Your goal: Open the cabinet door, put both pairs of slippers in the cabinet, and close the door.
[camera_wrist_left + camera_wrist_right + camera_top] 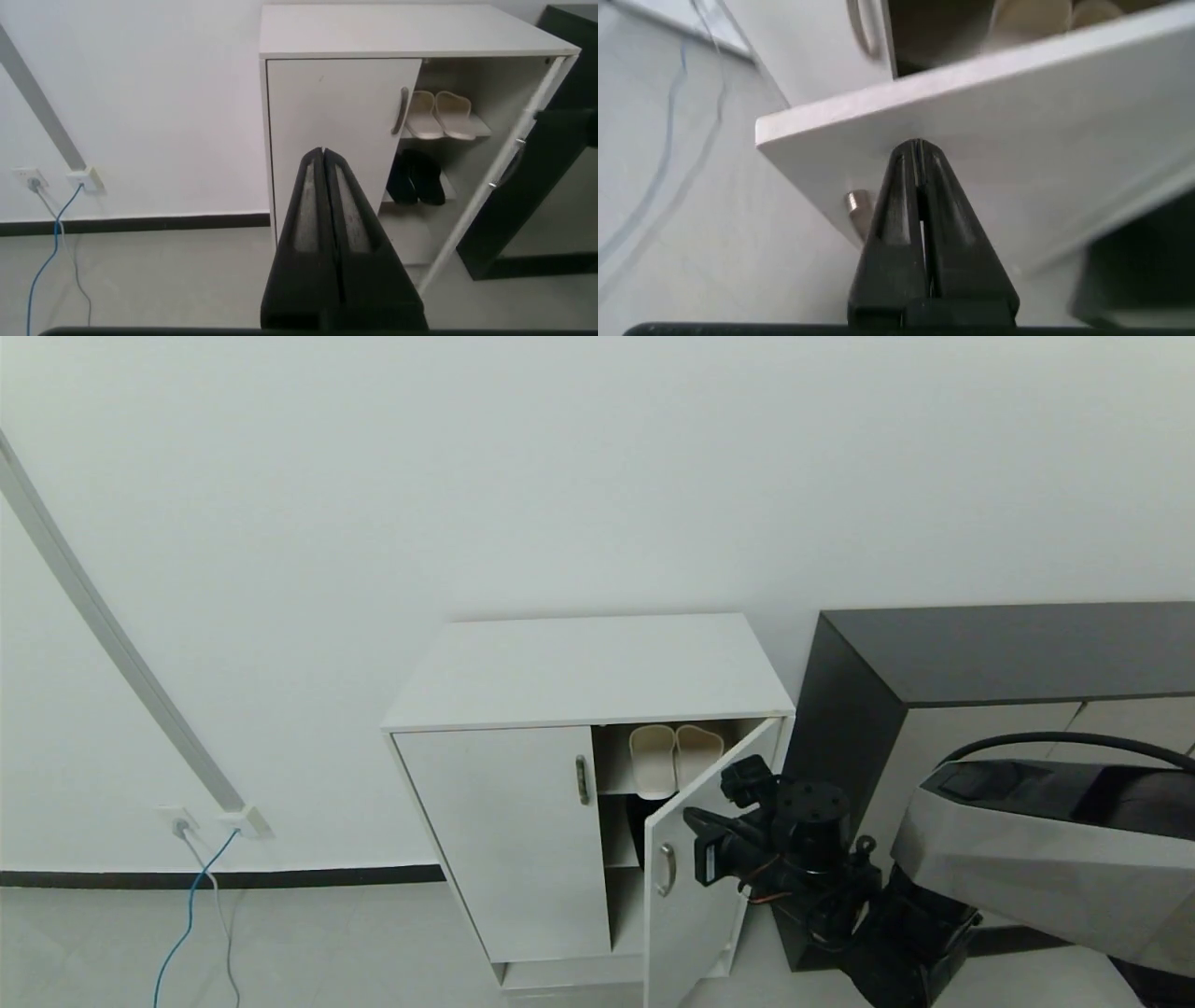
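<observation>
The white cabinet point(588, 672) has its 3 o'clock door point(695, 896) half open; beige slippers point(674, 758) sit inside, black slippers point(418, 179) at 6 o'clock from them. The right gripper point(920, 159) sits closed at the door; the left gripper point(324, 163) is closed, empty.

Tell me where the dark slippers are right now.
In the left wrist view, the dark slippers sit inside the cabinet, right half, one level directly below the beige slippers.

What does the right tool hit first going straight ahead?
The half-open white cabinet door: the shut right tool points at its outer face, beside the metal handle. Contact may already be made; depth unclear.
</observation>
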You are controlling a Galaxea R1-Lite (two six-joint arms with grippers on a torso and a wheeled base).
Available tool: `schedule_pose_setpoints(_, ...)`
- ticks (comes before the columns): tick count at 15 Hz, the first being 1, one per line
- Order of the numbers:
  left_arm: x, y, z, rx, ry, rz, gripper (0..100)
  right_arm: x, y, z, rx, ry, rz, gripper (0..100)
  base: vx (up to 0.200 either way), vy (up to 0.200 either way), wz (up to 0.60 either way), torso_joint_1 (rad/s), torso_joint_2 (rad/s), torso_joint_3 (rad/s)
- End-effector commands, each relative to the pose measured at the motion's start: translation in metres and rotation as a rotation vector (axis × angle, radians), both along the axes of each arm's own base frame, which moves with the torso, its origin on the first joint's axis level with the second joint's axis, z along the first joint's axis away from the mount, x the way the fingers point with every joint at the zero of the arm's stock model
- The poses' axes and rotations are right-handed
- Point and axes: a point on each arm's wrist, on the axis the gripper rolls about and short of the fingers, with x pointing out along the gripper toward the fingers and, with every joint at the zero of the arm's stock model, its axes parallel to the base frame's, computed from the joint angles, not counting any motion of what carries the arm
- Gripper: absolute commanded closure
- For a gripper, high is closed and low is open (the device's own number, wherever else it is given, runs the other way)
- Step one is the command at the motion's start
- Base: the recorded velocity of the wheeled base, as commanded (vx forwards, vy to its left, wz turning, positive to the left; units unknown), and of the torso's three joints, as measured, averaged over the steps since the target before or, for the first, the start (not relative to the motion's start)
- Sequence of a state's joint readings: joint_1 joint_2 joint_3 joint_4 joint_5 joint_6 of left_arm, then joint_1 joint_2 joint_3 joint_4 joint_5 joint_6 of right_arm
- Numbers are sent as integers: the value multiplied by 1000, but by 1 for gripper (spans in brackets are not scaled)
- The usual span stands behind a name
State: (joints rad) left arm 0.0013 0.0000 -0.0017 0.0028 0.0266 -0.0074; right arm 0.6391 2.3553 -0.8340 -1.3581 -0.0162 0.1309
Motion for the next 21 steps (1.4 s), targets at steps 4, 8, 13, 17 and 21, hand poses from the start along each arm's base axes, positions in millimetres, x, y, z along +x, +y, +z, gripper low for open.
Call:
schedule_pose_setpoints(4, 0, 0, 0, 0, 0, 1, 100, -23, -15, -5, 17, 27, 12, 100, 0, 0, 0, 0, 0, 0)
schedule_pose_setpoints(8, 0, 0, 0, 3, 1, 0, 100, -69, -31, -10, -29, 88, 94, 100, 0, 0, 0, 0, 0, 0)
schedule_pose_setpoints(13, 0, 0, 0, 4, 2, -2, 100, -92, -36, -16, -109, 122, 140, 100, 160, 0, 0, 1, 2, 2)
schedule_pose_setpoints(17, 0, 0, 0, 3, 1, -2, 100, -91, -35, -15, -105, 117, 140, 100, 100, 0, 0, -7, -4, 4)
schedule_pose_setpoints(21, 0, 0, 0, 4, 2, -2, 100, -81, -28, -15, -86, 92, 135, 100, 0, 0, 0, 0, 0, 0)
